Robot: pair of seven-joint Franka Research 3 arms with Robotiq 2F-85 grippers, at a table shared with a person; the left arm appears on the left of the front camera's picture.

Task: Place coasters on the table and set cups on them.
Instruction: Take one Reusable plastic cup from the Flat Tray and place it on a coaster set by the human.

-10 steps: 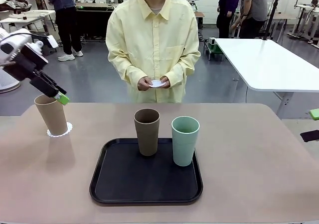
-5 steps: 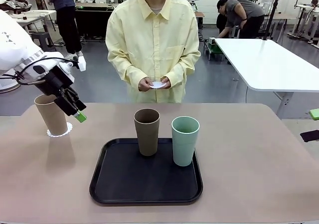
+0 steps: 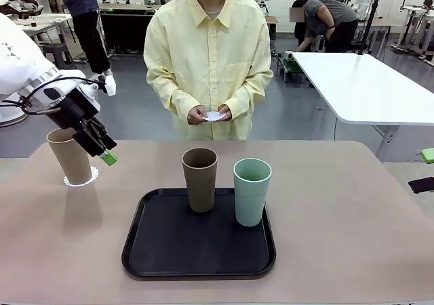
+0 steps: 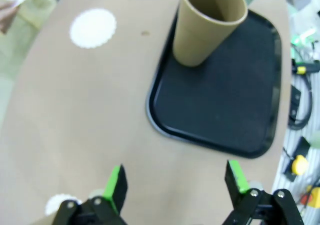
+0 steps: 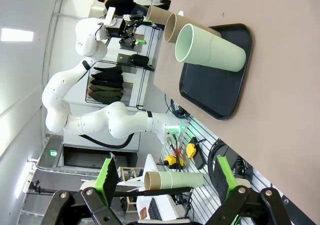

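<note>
One brown-tan cup (image 3: 70,157) stands on a lacy white coaster (image 3: 82,177) at the table's (image 3: 339,237) far left. My left gripper (image 3: 105,155) hangs just right of that cup, open and holding nothing, its pads (image 4: 116,181) wide apart over bare tabletop. The second brown cup (image 3: 200,180) and the mint cup (image 3: 251,192) stand on the black tray (image 3: 169,251). Another coaster (image 4: 93,28) lies on the table beyond the tray. The person holds a further coaster (image 3: 213,114) in both hands. At the right edge my right gripper (image 3: 426,169) stays open and off the table (image 5: 167,180).
A white table (image 3: 366,88) stands at the back right. Other people move about in the background. Bare tabletop lies left and right of the tray. In the right wrist view, cables and small items (image 5: 192,150) sit below the table's near edge.
My left gripper came down from above the left cup to its right side, then held nearly still. The cups, tray and person's hands have not moved.
</note>
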